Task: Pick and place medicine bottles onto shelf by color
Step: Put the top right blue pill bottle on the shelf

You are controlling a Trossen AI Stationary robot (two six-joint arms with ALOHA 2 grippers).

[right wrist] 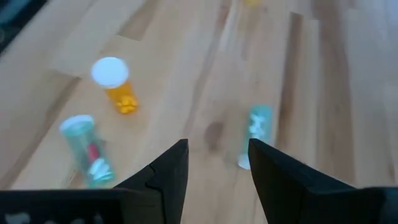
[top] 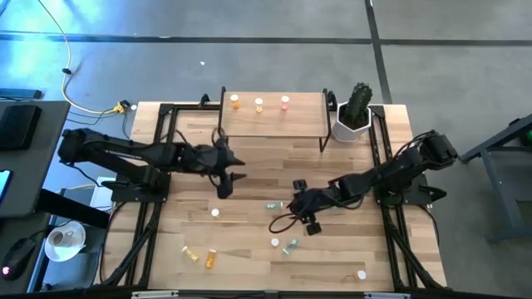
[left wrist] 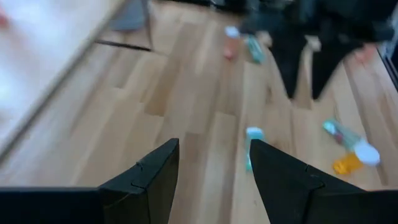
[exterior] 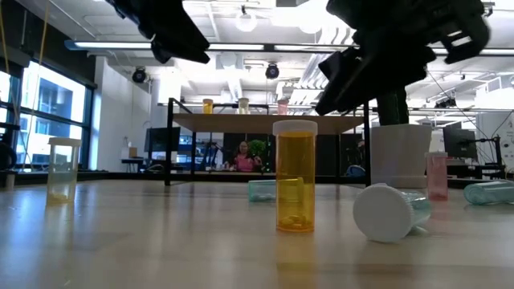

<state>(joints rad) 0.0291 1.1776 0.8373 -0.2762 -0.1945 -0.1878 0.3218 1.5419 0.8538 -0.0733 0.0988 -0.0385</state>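
Left pincer point(top: 223, 193) open and empty, above the tabletop point(top: 249, 166) in front of the shelf point(top: 274, 116). Right pincer point(top: 293, 203) open, empty, just beside a lying green bottle point(top: 272, 205). Three bottles point(top: 259, 104) upright on the shelf; others scattered on the tabletop nearer the front edge.

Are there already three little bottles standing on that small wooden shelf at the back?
Yes, the high view shows three bottles standing in a row on the shelf: one orange, one yellow and one pink.
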